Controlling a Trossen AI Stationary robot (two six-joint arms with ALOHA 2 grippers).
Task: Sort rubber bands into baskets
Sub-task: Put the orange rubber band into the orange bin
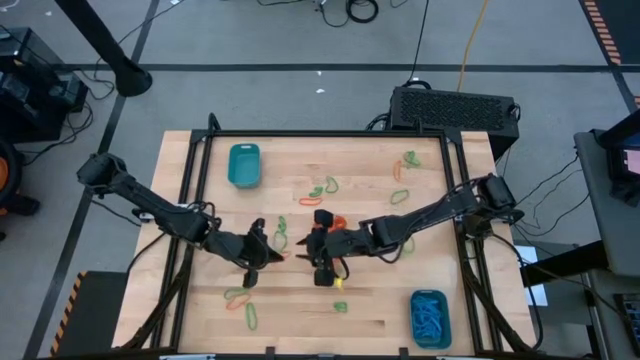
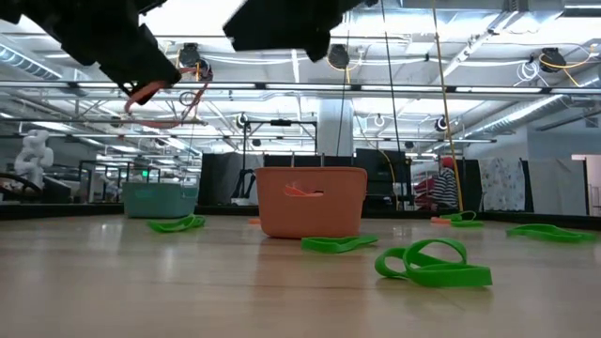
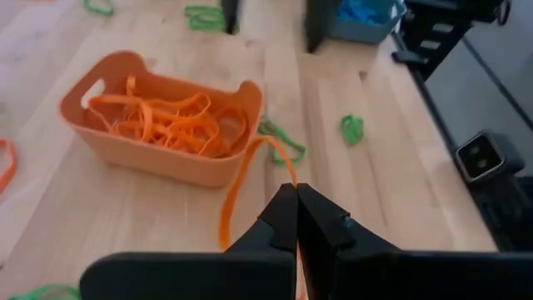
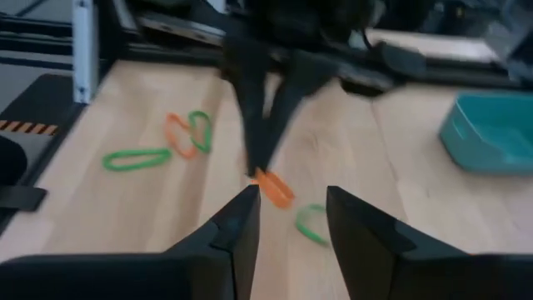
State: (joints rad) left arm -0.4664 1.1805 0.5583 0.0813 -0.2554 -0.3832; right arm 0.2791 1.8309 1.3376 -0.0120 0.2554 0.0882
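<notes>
The left claw (image 3: 296, 193) is clamped on an orange rubber band (image 3: 241, 179), lifted off the wooden surface (image 1: 300, 310) near its middle, just beside the orange basket (image 3: 158, 125), which is full of orange bands. The right claw (image 4: 291, 204) hangs near it with its fingers apart, holding nothing. Green rubber bands (image 2: 434, 263) lie scattered about, one teal basket (image 1: 244, 165) sits at the far left, and another (image 1: 430, 318), holding blue bands, sits at the near right corner.

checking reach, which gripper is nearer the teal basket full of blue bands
Right. The right gripper is mid-table, diagonally across from the teal basket at the near right corner; the left gripper is further left, shut on an orange rubber band.
</notes>
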